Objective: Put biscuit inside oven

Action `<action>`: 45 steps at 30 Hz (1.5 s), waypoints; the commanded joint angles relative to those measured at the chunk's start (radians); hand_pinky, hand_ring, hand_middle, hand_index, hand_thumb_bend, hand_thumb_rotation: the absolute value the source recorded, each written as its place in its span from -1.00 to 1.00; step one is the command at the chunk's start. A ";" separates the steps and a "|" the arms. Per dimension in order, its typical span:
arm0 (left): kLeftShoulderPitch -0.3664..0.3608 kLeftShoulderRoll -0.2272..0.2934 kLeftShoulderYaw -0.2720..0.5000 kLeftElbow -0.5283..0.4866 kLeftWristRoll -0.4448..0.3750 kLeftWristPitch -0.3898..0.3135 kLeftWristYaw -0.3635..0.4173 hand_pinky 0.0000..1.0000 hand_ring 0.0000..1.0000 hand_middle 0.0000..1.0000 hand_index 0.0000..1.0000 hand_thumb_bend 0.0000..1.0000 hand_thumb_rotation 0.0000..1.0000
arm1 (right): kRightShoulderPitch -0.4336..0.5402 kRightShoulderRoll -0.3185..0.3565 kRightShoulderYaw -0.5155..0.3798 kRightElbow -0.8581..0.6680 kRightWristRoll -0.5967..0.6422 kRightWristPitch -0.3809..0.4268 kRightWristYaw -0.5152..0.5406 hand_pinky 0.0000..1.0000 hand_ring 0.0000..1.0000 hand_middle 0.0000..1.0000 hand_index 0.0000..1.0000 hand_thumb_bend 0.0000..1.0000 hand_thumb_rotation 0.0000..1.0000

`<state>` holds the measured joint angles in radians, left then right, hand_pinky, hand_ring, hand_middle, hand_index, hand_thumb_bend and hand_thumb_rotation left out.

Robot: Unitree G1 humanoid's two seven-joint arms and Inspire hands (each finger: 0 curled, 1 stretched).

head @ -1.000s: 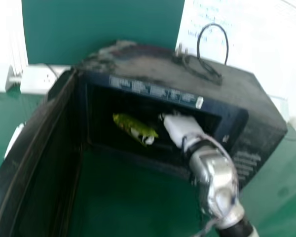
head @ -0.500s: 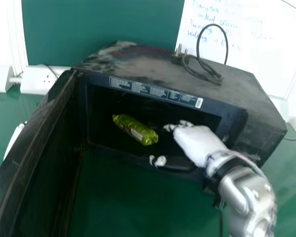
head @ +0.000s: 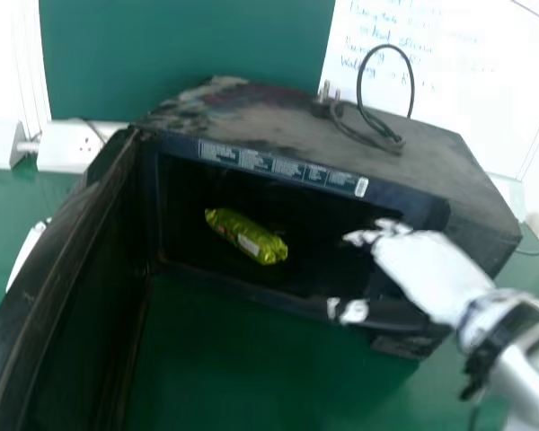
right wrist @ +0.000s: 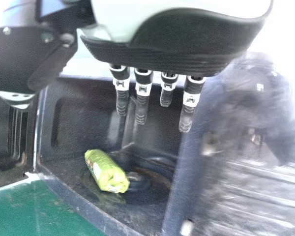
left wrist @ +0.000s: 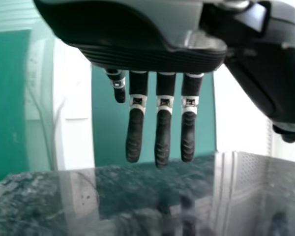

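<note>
One big green surface (head: pixel 242 377) holds up a dark oven (head: pixel 395 171). The oven has its door (head: pixel 36 296) wide open, on the left side of the head view. Behind it is a green wall (head: pixel 189 54), and a white board (head: pixel 467 99) with blue hand writing on it is at the right.

The right hand (head: pixel 431 269) is at the right part of the oven's open front. In the right wrist view its fingers (right wrist: pixel 141 113) are straight and open, with nothing in them. The left hand (left wrist: pixel 162 59) is in the left wrist view, beside a shiny, dark, speckled surface (left wrist: pixel 137 191). Its fingers (left wrist: pixel 163 137) are straight and open too, and hold nothing.

In the head view, a black cord (head: pixel 364 94) with a plug lies on top of the oven, and part of it sticks up in a loop. A white socket box (head: pixel 67 145) is to the left of the oven.

The right wrist view looks into the oven and shows a round shape (right wrist: pixel 160 182) on its floor. The green biscuit pack (head: pixel 242 235) lies in the oven, on a slant, apart from the right hand. It has a small pale patch on its side. Over the oven's opening runs a thin strip of labels (head: pixel 278 165) with tiny print.
</note>
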<state>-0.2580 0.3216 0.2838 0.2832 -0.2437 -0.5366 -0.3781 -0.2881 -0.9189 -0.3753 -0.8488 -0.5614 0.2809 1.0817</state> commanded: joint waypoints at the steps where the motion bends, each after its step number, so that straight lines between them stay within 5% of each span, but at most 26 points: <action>1: 0.007 0.012 -0.013 -0.004 0.015 -0.041 -0.017 -0.42 -0.27 -0.15 -0.04 0.02 -0.86 | 0.015 -0.040 -0.059 0.002 0.051 0.021 0.022 0.63 0.72 0.75 0.81 0.67 0.39; 7: 0.034 0.024 -0.036 -0.065 0.067 -0.089 -0.020 -0.41 -0.26 -0.14 -0.03 0.02 -0.86 | 0.051 -0.028 -0.146 0.025 0.080 0.062 -0.054 0.29 0.54 0.62 0.70 0.89 0.19; 12: 0.066 0.021 -0.068 -0.171 0.113 -0.085 -0.001 -0.43 -0.27 -0.15 -0.04 0.02 -0.87 | 0.082 -0.076 -0.191 0.041 0.061 0.113 -0.058 0.52 0.67 0.69 0.74 0.93 0.28; 21: 0.090 0.022 -0.141 -0.270 0.173 -0.090 0.001 -0.49 -0.36 -0.25 -0.04 0.02 -0.89 | 0.139 -0.060 -0.306 0.073 0.082 0.107 -0.127 0.36 0.55 0.59 0.68 0.84 0.21; 33: 0.111 0.054 -0.175 -0.258 0.235 -0.129 -0.003 -0.46 -0.36 -0.26 -0.04 0.03 -0.88 | 0.188 -0.085 -0.385 0.080 0.083 0.264 -0.140 0.51 0.65 0.72 0.76 1.00 0.32; 45: 0.097 0.084 -0.184 -0.211 0.242 -0.153 -0.004 -0.42 -0.33 -0.23 -0.04 0.03 -0.89 | 0.210 -0.069 -0.488 0.140 0.148 0.279 -0.187 0.37 0.54 0.67 0.73 0.93 0.17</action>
<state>-0.1650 0.3969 0.1060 0.0564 -0.0136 -0.6778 -0.3873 -0.0962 -0.9989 -0.7906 -0.7865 -0.3551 0.5047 0.9446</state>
